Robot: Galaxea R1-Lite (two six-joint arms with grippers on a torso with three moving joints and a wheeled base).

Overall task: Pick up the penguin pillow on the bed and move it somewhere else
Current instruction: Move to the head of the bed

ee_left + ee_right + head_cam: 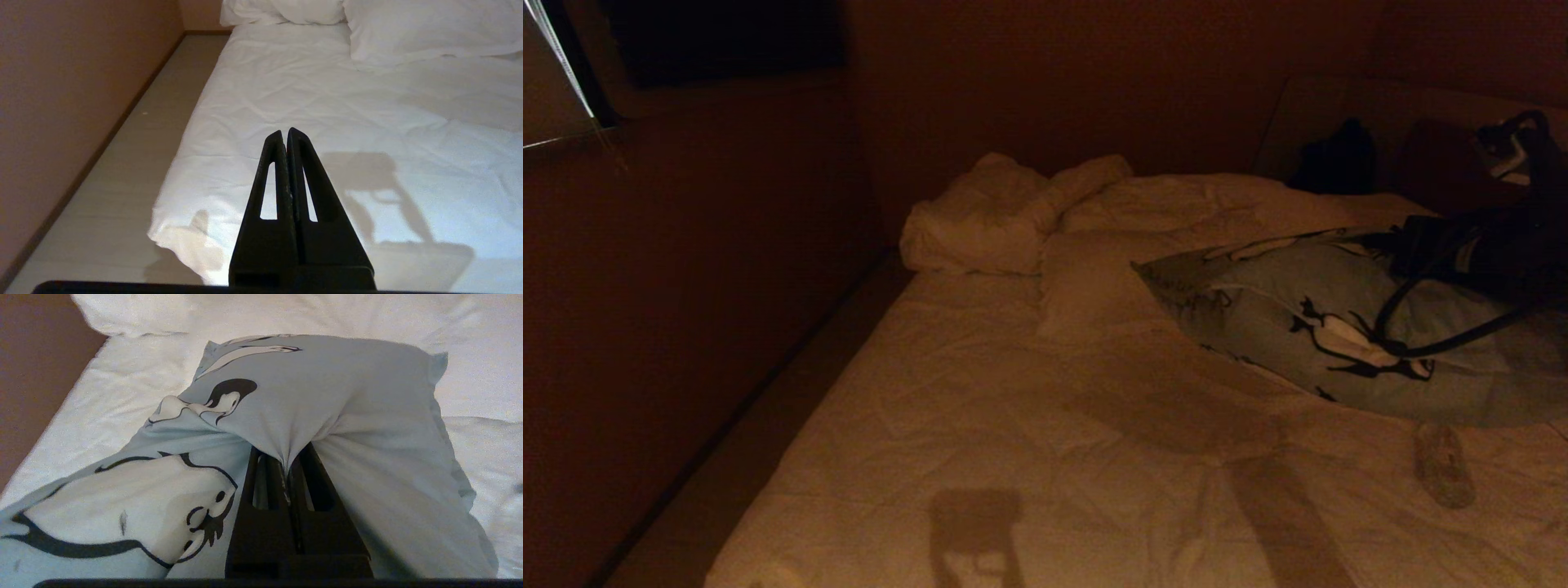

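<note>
Fingers (pixel 304 473) of the right gripper (pixel 287 467) are pinching a fold of the penguin pillow (pixel 327 396), which is draping over them above the bed (pixel 122 388). Head view: the penguin pillow (pixel 1307 318) is held above the bed's (pixel 1013 408) right side under the right arm (pixel 1486 245). Left wrist view: the left gripper (pixel 285 132) is hovering over the bedding (pixel 327 94), fingers pressed together.

Penguin pillow (pixel 327 388) smooth cloth; bed (pixel 1029 425) wrinkled cotton.

The black two-fingered right gripper (pixel 287 467) is clamped on a gathered fold of cloth (fingertips hidden by it). The matching black left gripper (pixel 285 132) is held out level, fingers pressed together.
</note>
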